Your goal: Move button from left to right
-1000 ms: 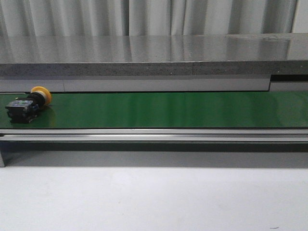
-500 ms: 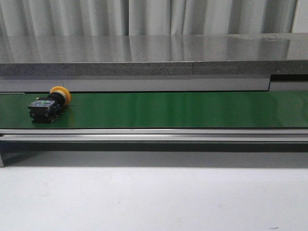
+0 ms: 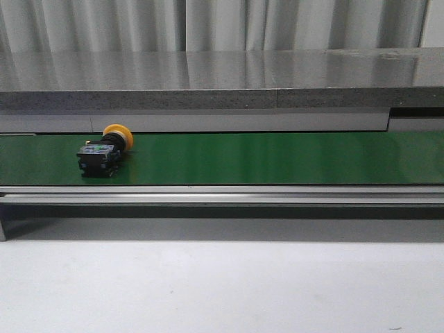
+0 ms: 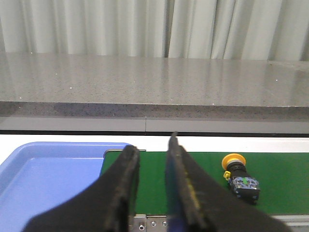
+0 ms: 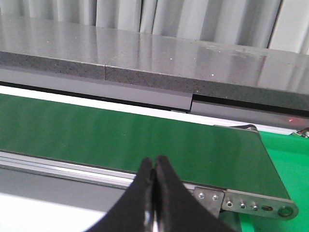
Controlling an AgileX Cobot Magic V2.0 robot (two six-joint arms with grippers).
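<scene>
One button (image 3: 106,149) lies on its side on the green belt (image 3: 277,158), toward the belt's left end in the front view, its orange-yellow cap (image 3: 118,133) pointing to about 1 o'clock toward the far edge and its black boxy body (image 3: 97,158) nearer the camera. In the left wrist view the same button (image 4: 240,176) sits on the belt (image 4: 280,179) at roughly 3 o'clock from the left end effector (image 4: 151,157), well apart from it. That end effector hangs over the belt's end with its two dark fingers (image 4: 126,193) a narrow gap apart, holding nothing. The right end effector (image 5: 154,166) is poised above the near rail of the belt (image 5: 120,137) close to its right end, its fingers pressed together with nothing between them. Neither arm shows in the front view. A blue tray (image 4: 43,174) sits just beside the belt's left end, and a bright green surface (image 5: 289,169) lies past the right end roller (image 5: 256,202). The belt runs in a metal frame (image 3: 222,194) standing on a pale bench (image 3: 222,291). Behind it runs a long grey speckled stone shelf (image 3: 222,80), and pale pleated curtains (image 3: 208,24) close off the back of the room.
</scene>
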